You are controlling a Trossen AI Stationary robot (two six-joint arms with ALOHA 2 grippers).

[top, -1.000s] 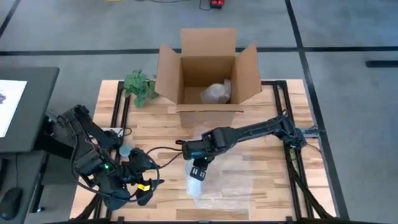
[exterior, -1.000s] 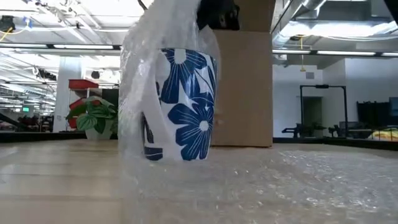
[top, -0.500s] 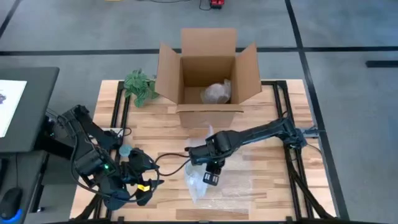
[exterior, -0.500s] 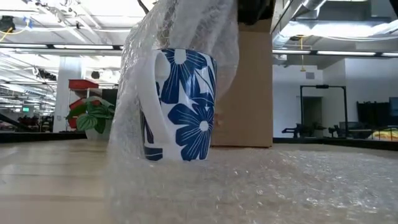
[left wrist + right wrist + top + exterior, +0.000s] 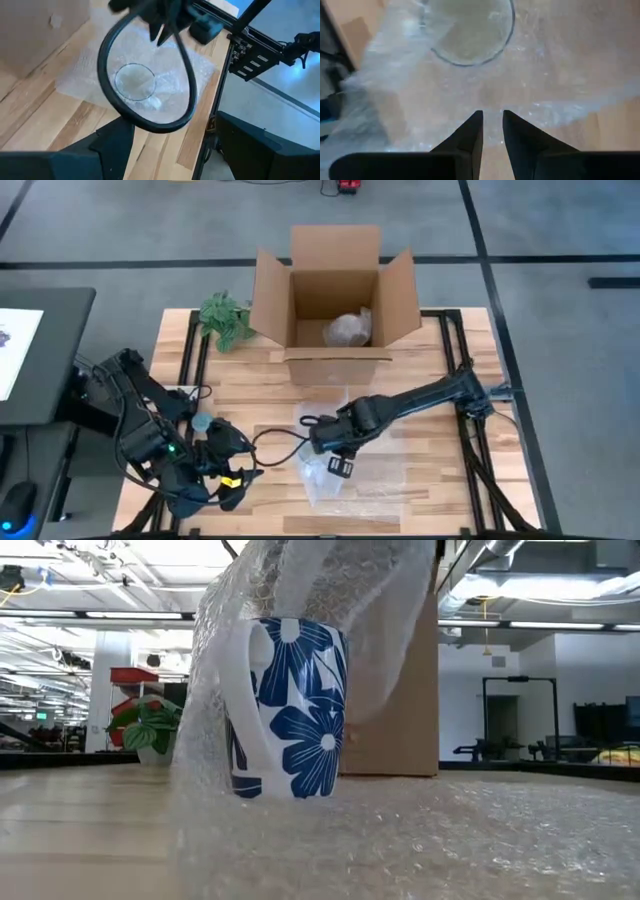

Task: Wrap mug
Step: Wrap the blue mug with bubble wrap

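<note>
A white mug with blue flowers (image 5: 295,710) stands upright on a sheet of bubble wrap (image 5: 450,830) near the table's middle front. Its round rim shows through the wrap in the wrist views (image 5: 470,30) (image 5: 135,82). One part of the wrap rises over the mug and covers its top and handle side. My right gripper (image 5: 340,468) hovers just right of the mug, fingers down, slightly apart. My left gripper (image 5: 238,480) waits open at the near left (image 5: 172,125). My right gripper holds nothing between its two fingers, which come from above and point down. The raised wrap runs up and over the mug's top. The rest of the sheet lies flat on the table under the mug.
An open cardboard box (image 5: 335,300) stands at the far middle with a wrapped bundle (image 5: 347,330) inside. A small green plant (image 5: 225,318) sits left of it. A black cable loop (image 5: 145,70) hangs between my left wrist camera and the mug. Bare wood lies right of the wrap.
My right gripper has moved toward the table's right and near edges. The raised wrap has been drawn across the mug's top and now drapes over it. The mug has stayed in place.
</note>
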